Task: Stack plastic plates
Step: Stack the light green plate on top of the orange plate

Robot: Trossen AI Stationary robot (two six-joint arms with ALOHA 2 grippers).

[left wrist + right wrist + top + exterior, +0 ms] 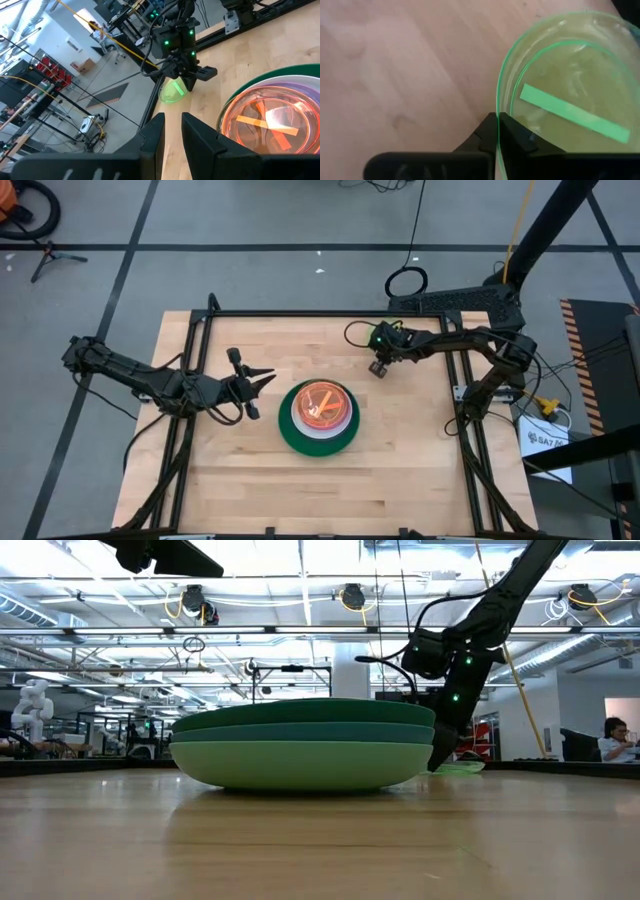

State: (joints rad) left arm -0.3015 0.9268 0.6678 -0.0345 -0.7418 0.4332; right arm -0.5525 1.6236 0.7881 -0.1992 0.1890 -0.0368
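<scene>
The right gripper (497, 131) is clenched on the rim of the lime plate (570, 90), one small translucent dish with a green stripe across its floor; its two dark fingers (512, 137) pinch the thin edge between them. From above, this gripper (379, 367) sits just right of the middle of the table (240, 470), a short way behind and to the right of the stack. The left wrist view shows the lime plate (172, 92) tilted under that gripper (187, 82), with one edge near the wood.

The left gripper (262, 378) hovers just beside the stack on its left side, its jaws spread apart and holding nothing; its fingers (152, 137) frame a bare gap in its own wrist view.

The stack (318, 418) stands near the middle of the table. At table height three large plates are countable: a mint one (300, 765) at the bottom, a teal one (300, 732) above it and a dark green one (300, 712) on top. From above, a white rim and one orange plate (320, 402) on top are visible; the wrist view adds a purple rim (280, 82) beneath the orange. Other layers cannot be counted.
</scene>
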